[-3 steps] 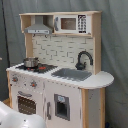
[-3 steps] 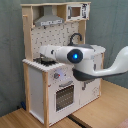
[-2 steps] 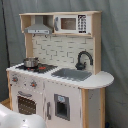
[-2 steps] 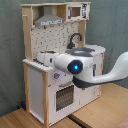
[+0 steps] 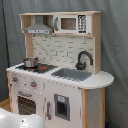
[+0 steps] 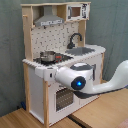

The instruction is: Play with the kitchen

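The kitchen (image 5: 60, 80) is a tall white and light-wood toy with a grey hood (image 5: 38, 27), a microwave (image 5: 72, 23), a sink (image 5: 71, 74) with a black faucet (image 5: 83, 58), and a small metal pot (image 5: 31, 62) on the black-red hob. In the second exterior view the kitchen (image 6: 35, 85) stands behind my white arm (image 6: 107, 85), which has a blue light at the wrist. My gripper (image 6: 49, 74) reaches toward the counter's front edge above the oven door (image 6: 62, 97). In the first exterior view only a white part of the arm (image 5: 20, 121) shows at the bottom left.
A grey curtain (image 5: 115, 45) hangs behind the kitchen. The kitchen stands on a light wooden surface (image 6: 30, 120) with a seam running through it. A rounded white counter end (image 5: 100, 80) sticks out on the first exterior view's right.
The arm has moved left and down in the second exterior view, closer to the counter's front edge. It still shows in the first exterior view at the bottom left.
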Controlling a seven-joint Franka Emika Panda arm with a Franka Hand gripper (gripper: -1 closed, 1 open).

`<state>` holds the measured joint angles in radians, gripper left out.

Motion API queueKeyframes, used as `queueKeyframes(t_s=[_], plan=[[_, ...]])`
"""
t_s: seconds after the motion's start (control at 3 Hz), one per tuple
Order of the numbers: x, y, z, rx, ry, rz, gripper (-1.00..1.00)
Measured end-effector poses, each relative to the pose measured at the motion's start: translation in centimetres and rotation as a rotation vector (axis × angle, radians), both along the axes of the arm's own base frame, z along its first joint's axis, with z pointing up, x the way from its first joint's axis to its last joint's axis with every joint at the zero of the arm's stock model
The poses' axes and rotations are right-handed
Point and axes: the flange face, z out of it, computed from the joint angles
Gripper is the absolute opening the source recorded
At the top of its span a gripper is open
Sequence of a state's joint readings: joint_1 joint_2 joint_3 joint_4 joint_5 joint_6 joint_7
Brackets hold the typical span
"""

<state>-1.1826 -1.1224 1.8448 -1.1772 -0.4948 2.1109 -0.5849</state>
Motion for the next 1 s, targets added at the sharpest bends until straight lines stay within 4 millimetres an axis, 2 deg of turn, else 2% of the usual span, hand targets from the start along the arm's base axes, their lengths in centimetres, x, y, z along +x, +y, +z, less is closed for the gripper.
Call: queueKeyframes(t_s=[0.33, 1.0], plan=[[-0.7, 0.0, -2.4, 0.001, 0.013, 0.045, 1.0], [-2.8, -1.4, -5.3, -0.024, 0.021, 0.101, 1.0]])
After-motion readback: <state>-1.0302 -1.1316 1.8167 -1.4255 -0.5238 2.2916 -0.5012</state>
